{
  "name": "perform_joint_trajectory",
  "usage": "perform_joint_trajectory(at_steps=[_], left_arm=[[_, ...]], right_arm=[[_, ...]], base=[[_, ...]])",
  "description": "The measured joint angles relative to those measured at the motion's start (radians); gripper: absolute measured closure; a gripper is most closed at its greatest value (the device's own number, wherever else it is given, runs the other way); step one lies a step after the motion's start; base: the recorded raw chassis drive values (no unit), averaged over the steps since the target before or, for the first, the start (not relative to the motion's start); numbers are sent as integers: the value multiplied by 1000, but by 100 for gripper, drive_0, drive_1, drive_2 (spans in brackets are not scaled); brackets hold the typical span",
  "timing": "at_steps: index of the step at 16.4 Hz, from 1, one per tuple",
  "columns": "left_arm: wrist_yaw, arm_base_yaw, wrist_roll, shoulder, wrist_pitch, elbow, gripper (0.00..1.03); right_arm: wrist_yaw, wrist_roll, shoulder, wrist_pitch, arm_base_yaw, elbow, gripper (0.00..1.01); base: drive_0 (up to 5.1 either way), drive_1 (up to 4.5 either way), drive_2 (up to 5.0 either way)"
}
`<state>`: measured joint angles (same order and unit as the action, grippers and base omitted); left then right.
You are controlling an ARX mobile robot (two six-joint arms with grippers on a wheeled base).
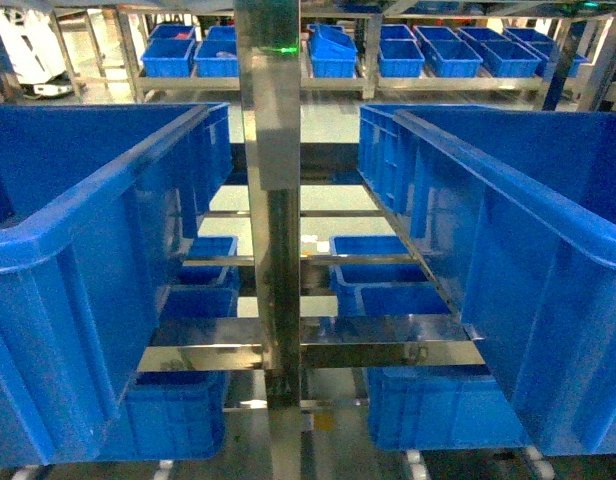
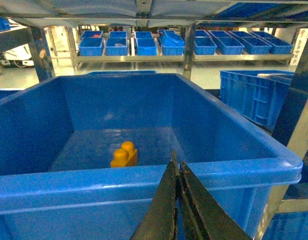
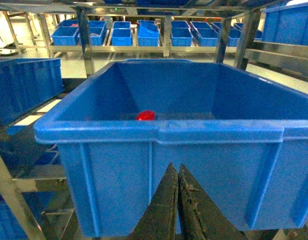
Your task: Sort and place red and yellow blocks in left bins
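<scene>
Although the head view takes in both big blue crates, the left crate (image 1: 98, 260) and the right crate (image 1: 518, 260), either side of a steel rack post (image 1: 273, 200), it shows neither block and neither gripper, so nothing there can confirm what lies inside; any reach planned from this view alone would be blind to the contents. From the left wrist camera, the orange-yellow two-stud brick (image 2: 124, 154) sits on the floor of a deep blue bin (image 2: 144, 187), roughly midway across and nearer the front wall than the back, while the left gripper (image 2: 177, 167) hangs over the near rim with its jaws pressed together and nothing between them. Judging by that, a descent with jaws clenched could knock or skid the glossy brick rather than seize it, and the high rim could foul the arm. From the right wrist camera, the red block (image 3: 145, 115) is only partly seen above the near rim of another blue bin (image 3: 159, 132), on its floor toward the back wall; the right gripper (image 3: 177, 170) waits outside, below the rim against the front wall, jaws clamped shut and empty. Driving forward from there would probably strike the wall, and since red belongs on the left, leaving it here would likely spoil the sort.
</scene>
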<state>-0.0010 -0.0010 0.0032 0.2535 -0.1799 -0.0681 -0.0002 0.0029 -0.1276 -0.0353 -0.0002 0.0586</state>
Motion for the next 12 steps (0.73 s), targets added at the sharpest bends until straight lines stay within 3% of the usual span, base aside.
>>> perform_joint_trajectory(at_steps=[1,5,7,8,10,11,12], left_arm=[[-1,0,0,-15,6,8,101],[0,0,0,-74,52,27,101],[5,0,0,-225,213,52,101],[-1,0,0,-243,170,53,101],[1,1,-1,-243,196,53,101],[0,1,-2,-243,185,53,81],[0,1,-2,-243,185,53,45]], right_arm=[[0,0,77,49,0,-18,99],[0,-1,117,40,0,-45,99],[0,-1,122,40,0,-45,99],[2,-1,122,40,0,-45,99],[0,-1,122,39,0,-45,99],[0,-1,122,39,0,-45,79],[0,-1,122,40,0,-45,42]], base=[[0,0,0],[0,0,0],[0,0,0],[0,0,0],[0,0,0],[0,0,0],[0,0,0]])
